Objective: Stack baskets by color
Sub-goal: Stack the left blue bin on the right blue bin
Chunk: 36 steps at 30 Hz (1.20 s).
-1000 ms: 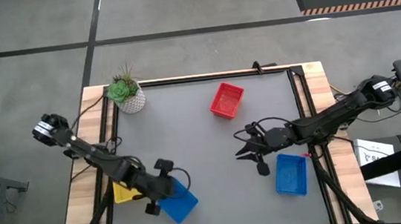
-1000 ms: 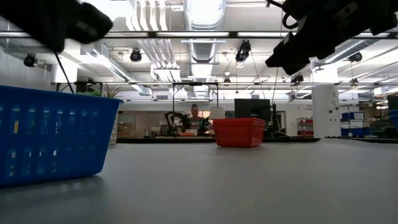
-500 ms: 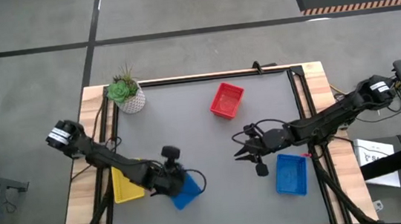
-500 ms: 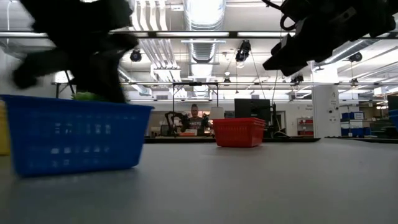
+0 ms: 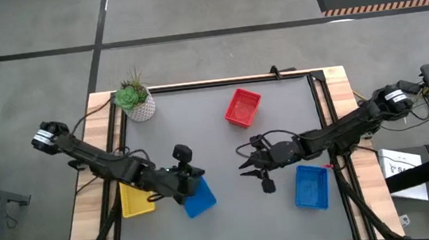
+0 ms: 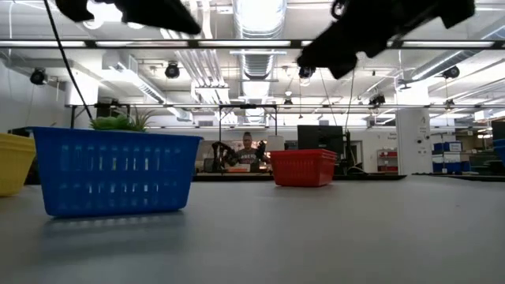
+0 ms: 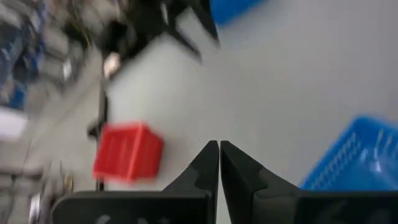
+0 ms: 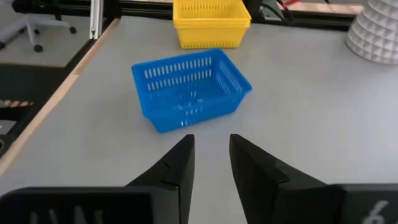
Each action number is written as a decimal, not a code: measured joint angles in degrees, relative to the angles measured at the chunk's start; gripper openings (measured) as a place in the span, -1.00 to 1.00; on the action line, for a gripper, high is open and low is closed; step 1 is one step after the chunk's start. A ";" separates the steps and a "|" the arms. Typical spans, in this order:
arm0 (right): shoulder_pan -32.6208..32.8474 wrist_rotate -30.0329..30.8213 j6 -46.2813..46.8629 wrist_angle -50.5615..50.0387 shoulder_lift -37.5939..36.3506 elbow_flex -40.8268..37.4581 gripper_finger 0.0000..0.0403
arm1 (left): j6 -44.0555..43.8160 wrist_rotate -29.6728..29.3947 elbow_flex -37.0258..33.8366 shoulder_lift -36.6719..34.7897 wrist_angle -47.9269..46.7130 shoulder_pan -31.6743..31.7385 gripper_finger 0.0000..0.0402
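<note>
A blue basket (image 5: 200, 199) (image 8: 189, 90) stands upright on its base at the near left, close beside a yellow basket (image 5: 135, 200) (image 8: 211, 23). My left gripper (image 5: 195, 174) (image 7: 219, 149) hangs shut just above that blue basket's far side, clear of it. My right gripper (image 5: 245, 165) (image 8: 211, 146) hovers open over the table's middle, pointing toward the blue basket. A second blue basket (image 5: 312, 186) sits at the near right. A red basket (image 5: 243, 107) (image 6: 302, 167) stands toward the far edge.
A white potted plant (image 5: 137, 102) stands in the far left corner. Bare grey mat (image 5: 233, 222) lies between the two blue baskets. A black frame (image 5: 321, 109) and wooden boards border the mat.
My left gripper has swept toward the table's far edge, then risen and rolled. The left blue basket has slid along the table toward the right and turned about, uncovering the yellow basket. My right gripper has moved a little toward the table's left edge.
</note>
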 joint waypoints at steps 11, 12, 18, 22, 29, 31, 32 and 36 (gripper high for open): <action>0.17 -0.46 -5.09 -3.55 14.18 14.57 -0.29 | 11.53 0.84 -16.38 -6.73 33.49 -0.64 -1.00; 0.30 -0.54 -5.51 -3.68 15.57 15.86 -0.27 | 11.53 0.84 -17.40 -7.22 34.64 -0.64 -1.00; 1.72 -3.91 -9.22 -4.90 24.54 24.33 -0.16 | 11.54 -2.23 -22.54 -12.12 36.36 -0.92 -1.00; 2.41 -3.99 -10.47 -7.48 30.07 31.93 -0.11 | 8.07 -3.81 -25.17 -14.37 37.33 -0.99 -1.00; 3.73 -3.99 -9.94 -18.62 39.60 45.80 -0.12 | 2.45 -3.77 -26.88 -16.27 39.33 -2.01 -1.00; 4.04 -4.02 -9.90 -21.38 41.89 48.96 -0.12 | 2.40 -3.77 -26.88 -16.25 39.91 -2.35 -1.00; 4.15 -4.11 -9.88 -22.47 42.97 50.34 -0.11 | 2.41 -3.77 -26.91 -16.09 39.87 -2.50 -1.00; 4.28 -4.15 -9.13 -25.97 46.30 54.76 -0.12 | 2.39 -3.75 -27.01 -15.62 40.04 -3.09 -1.00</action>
